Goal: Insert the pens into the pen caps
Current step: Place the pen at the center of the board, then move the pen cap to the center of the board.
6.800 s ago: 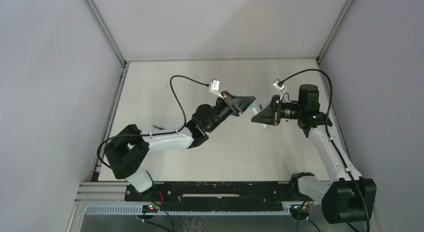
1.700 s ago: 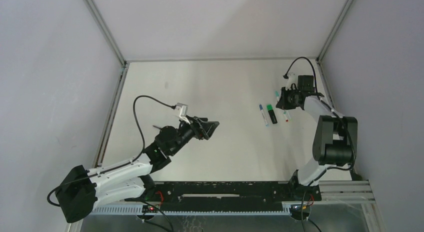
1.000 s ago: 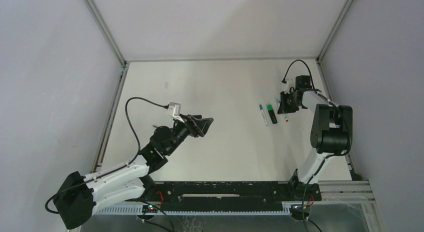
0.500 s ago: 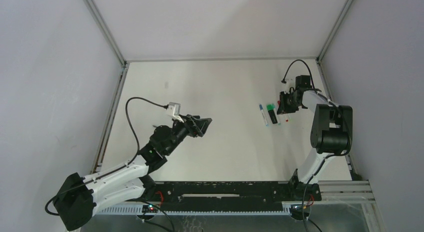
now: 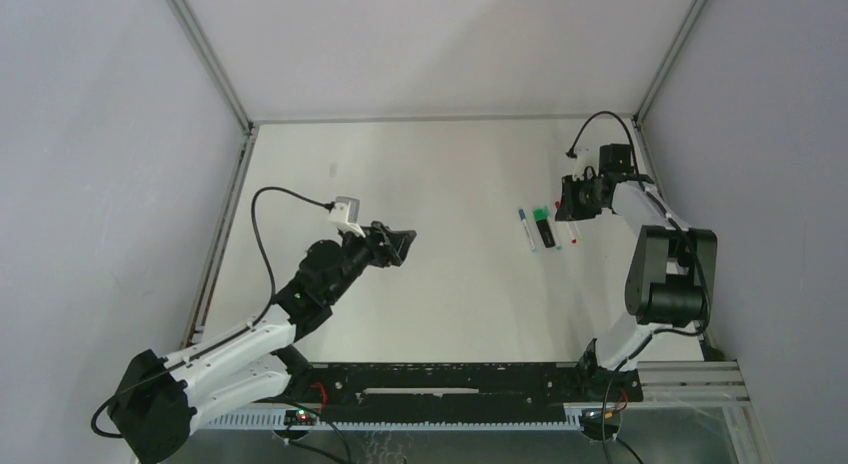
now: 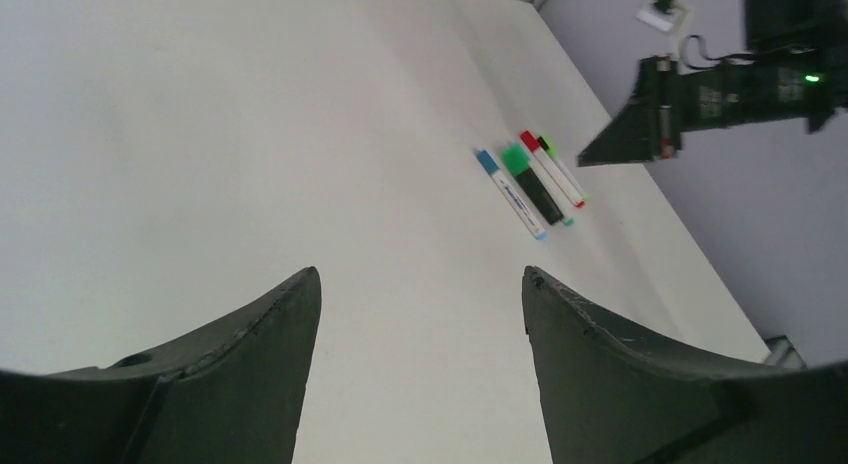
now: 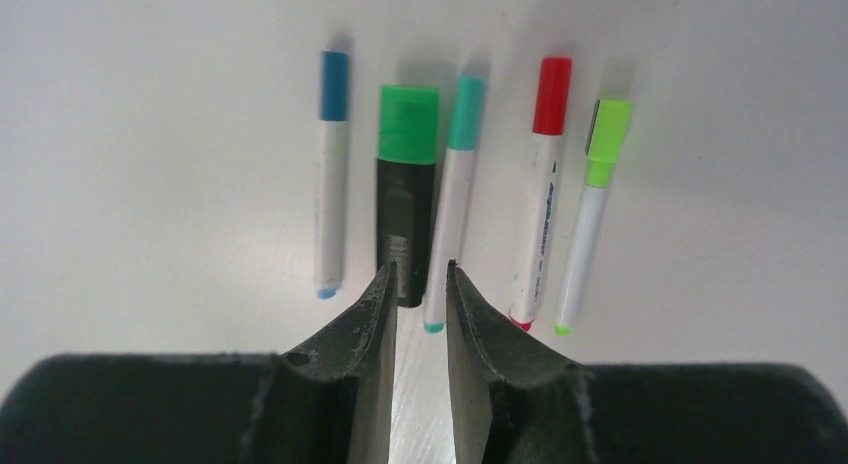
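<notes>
White surface (image 5: 440,174) from above, and the pens (image 5: 544,230) lie in a tight row at its far right; the right jaws hang just over the row's far end, the left jaws well apart at centre-left above bare surface; left wrist view: jaws spread wide, nothing between them, the row far ahead; right wrist view, looking straight down: blue-capped pen (image 7: 332,174), black marker (image 7: 405,224), teal-capped pen (image 7: 452,199), red-capped pen (image 7: 540,194) and lime-capped pen (image 7: 592,209) side by side, all caps (image 7: 408,111) on; right jaws parted by a narrow slit, gripping nothing, tips over the near ends of the black marker and teal-capped pen.
</notes>
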